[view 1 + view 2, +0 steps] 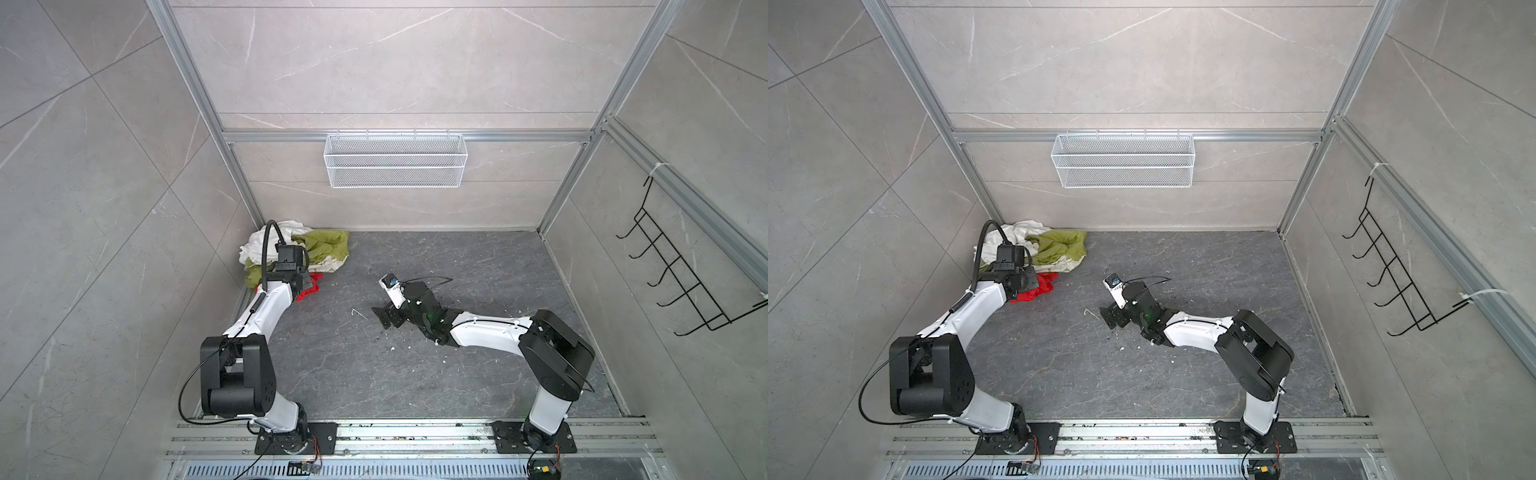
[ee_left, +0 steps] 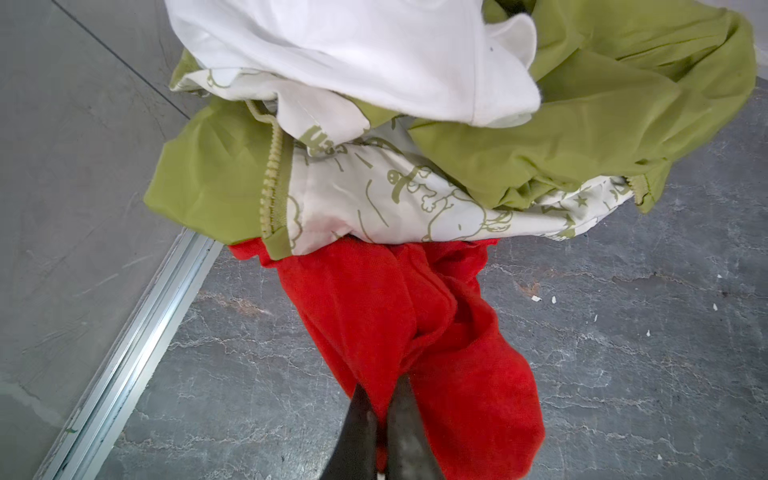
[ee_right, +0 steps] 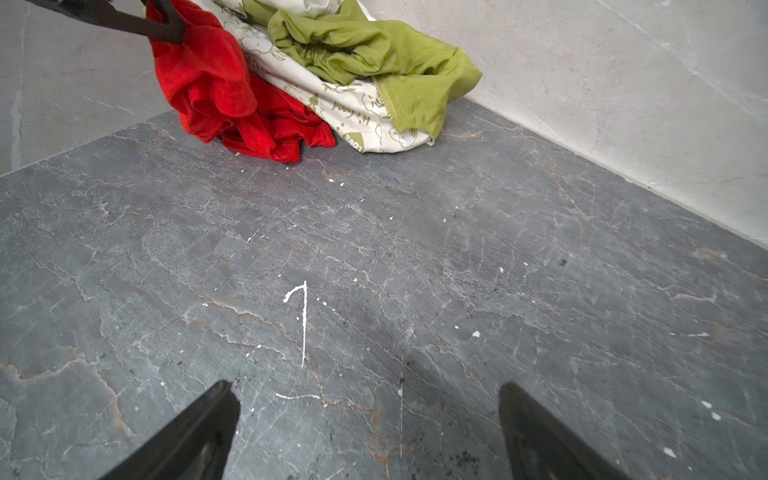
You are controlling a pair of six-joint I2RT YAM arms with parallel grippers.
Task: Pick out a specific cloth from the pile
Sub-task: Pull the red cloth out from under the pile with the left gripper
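L end effector (image 2: 383,384) is clamped on a fold of the red cloth (image 2: 374,299). Cloth's far end sits tucked under the pale patterned part of the pile (image 2: 582,124), in far-left corner of the bench (image 3: 457,270). R end effector (image 3: 365,386) is spread wide & empty, low over bare bench, well apart from pile.

The pile (image 1: 328,249) held three garments: one red cloth (image 2: 374,307) in the left claw (image 2: 384,395), one white cloth (image 2: 353,45) and one olive-green cloth (image 2: 602,116) just beyond it. The right claw (image 3: 365,386) was open and empty. One wire basket (image 1: 395,166) and one hook rack (image 1: 690,266) hung well apart from both.
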